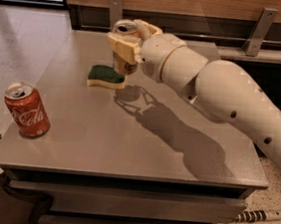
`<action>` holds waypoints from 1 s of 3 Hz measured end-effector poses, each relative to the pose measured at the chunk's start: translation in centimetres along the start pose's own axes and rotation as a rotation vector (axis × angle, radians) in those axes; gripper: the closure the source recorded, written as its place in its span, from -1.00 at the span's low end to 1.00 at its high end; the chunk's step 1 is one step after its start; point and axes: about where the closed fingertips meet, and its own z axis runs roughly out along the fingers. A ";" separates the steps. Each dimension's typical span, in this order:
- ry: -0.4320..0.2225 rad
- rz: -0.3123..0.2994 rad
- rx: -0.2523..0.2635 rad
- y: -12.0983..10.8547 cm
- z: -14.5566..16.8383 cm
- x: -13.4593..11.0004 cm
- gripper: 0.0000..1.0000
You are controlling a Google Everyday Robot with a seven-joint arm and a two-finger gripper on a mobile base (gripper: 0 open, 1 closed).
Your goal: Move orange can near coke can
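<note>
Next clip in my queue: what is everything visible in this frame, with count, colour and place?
orange can: one, golden-orange with a silver top, held off the table by the sponge.
coke can: one, red with white script, upright at the table's near corner, image left.
sponge: one, green over yellow, lying on the far part of the table.
table: one, grey.
cable: one, striped, on the floor at lower right.
arm: one, white, reaching in from the right.
gripper: one, beige, shut on the orange can.

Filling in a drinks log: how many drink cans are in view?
2. The coke can stands at the table's front-left corner; the orange can is held in the pincer, raised near the sponge at the far side. None appear hidden.
</note>
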 end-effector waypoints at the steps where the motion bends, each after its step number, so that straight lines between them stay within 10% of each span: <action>1: 0.012 0.015 -0.024 4.5 0.4 2.7 1.00; 3: 0.037 0.074 -0.068 9.5 -1.9 7.5 1.00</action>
